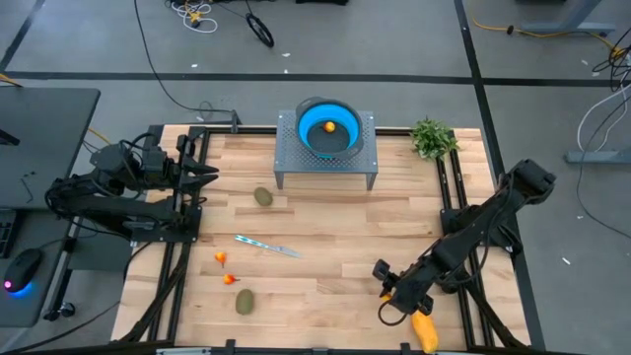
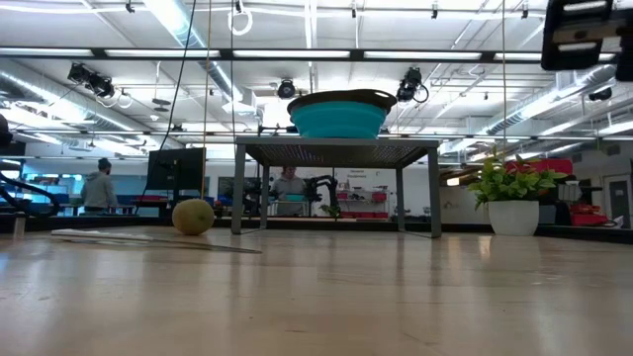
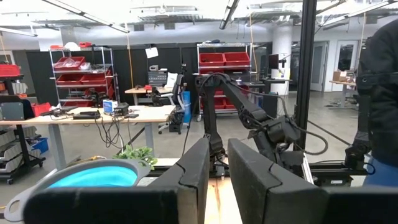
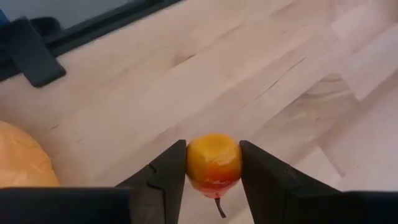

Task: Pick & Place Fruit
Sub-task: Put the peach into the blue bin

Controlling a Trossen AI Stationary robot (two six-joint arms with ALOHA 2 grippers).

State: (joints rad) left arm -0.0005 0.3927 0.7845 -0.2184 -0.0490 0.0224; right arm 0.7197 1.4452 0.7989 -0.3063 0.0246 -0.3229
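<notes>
My right gripper (image 1: 388,296) is near the table's front right, shut on a small yellow-and-red fruit (image 4: 213,163). A larger yellow-orange fruit (image 1: 424,330) lies just beside it, toward the front edge. Two brown-green kiwis (image 1: 263,196) (image 1: 245,301) and two tiny red-orange fruits (image 1: 221,258) (image 1: 230,279) lie on the wood. Another orange fruit (image 1: 329,126) sits in the blue bowl (image 1: 314,138) on a metal stand. My left gripper (image 3: 218,177) is parked at the left edge, its fingers a narrow gap apart with nothing between them. My right gripper pinches the small fruit's two opposite sides (image 4: 189,163) between its two fingers. The fingers slant down at it from the far right. The fruit is clear of the wood, its red end and thin stem (image 4: 219,208) pointing down.
A slim silvery knife-like stick (image 1: 266,246) lies mid-table. The perforated metal stand (image 1: 288,148) with the bowl is at the far middle. A potted green sprig (image 1: 432,138) stands at the far right. Black frame rails (image 1: 449,187) run along both sides.
</notes>
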